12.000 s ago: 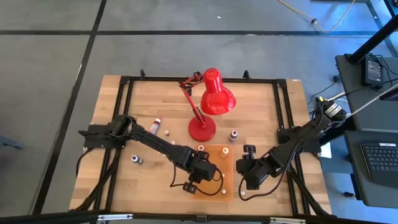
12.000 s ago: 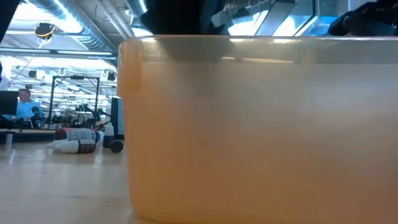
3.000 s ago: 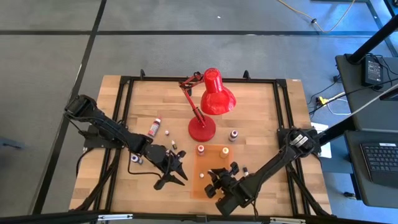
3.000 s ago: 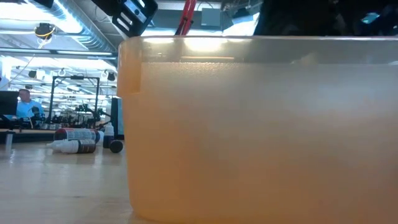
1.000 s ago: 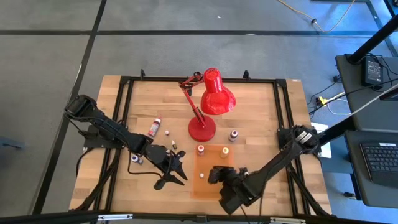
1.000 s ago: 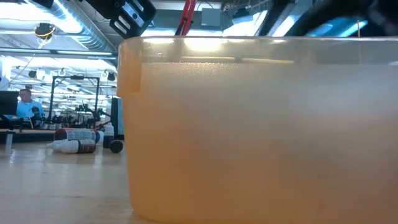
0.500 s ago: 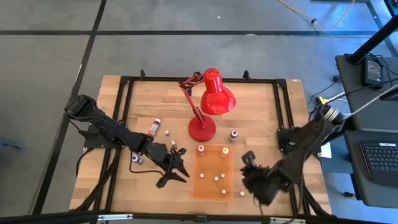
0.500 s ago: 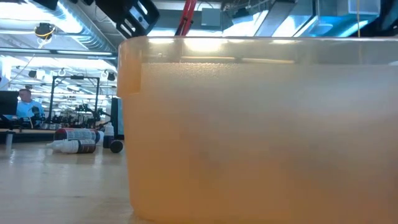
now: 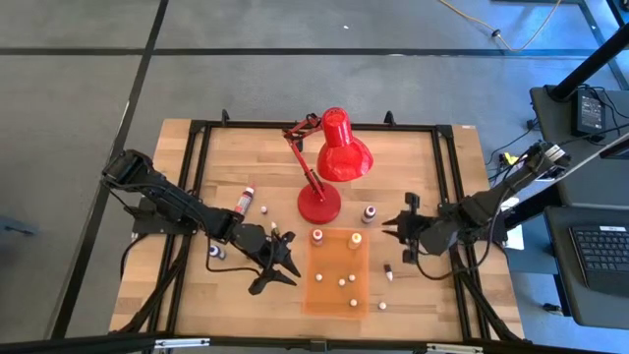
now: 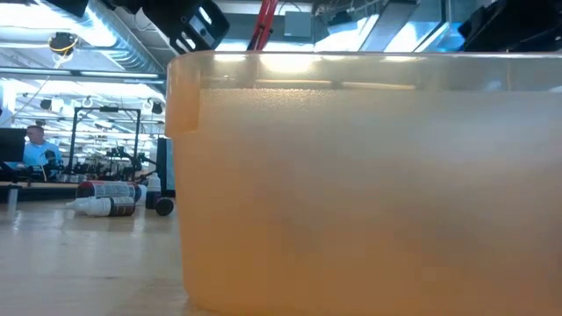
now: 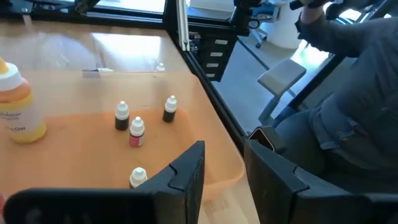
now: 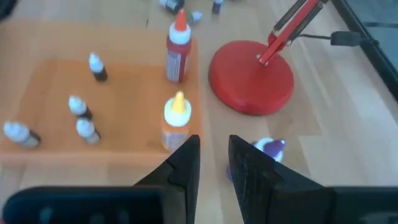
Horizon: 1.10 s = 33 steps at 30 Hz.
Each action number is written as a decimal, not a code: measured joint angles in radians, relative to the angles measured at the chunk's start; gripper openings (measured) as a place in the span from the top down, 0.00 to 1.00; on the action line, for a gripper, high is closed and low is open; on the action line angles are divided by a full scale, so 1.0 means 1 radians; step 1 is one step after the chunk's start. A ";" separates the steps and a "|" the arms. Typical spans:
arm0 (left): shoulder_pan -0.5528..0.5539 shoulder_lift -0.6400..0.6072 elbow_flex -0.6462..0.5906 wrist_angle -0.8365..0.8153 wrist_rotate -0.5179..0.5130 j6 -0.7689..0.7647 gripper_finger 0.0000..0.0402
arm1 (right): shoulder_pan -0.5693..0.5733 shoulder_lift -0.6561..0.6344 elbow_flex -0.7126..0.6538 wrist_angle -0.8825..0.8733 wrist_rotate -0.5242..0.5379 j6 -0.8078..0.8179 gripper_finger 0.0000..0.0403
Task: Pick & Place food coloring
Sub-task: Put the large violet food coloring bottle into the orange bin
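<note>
we count several food coloring bottles (image 9: 340, 282) already on the orange tray (image 9: 334, 298), others lie beside it, while our left gripper (image 9: 286, 264) and right gripper (image 9: 396, 232), flanking the tray, hang parted and empty.

Orange tray wall (image 10: 369, 175) — bottles (image 10: 105, 197) beyond

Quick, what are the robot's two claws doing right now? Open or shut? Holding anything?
Left gripper: open, holding nothing, beside the orange tray.
Right gripper: open, holding nothing, near a purple-capped bottle.
</note>
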 joint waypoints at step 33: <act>-0.002 0.000 0.001 0.001 -0.002 0.014 0.72 | -0.225 0.130 -0.145 0.162 0.062 0.012 0.43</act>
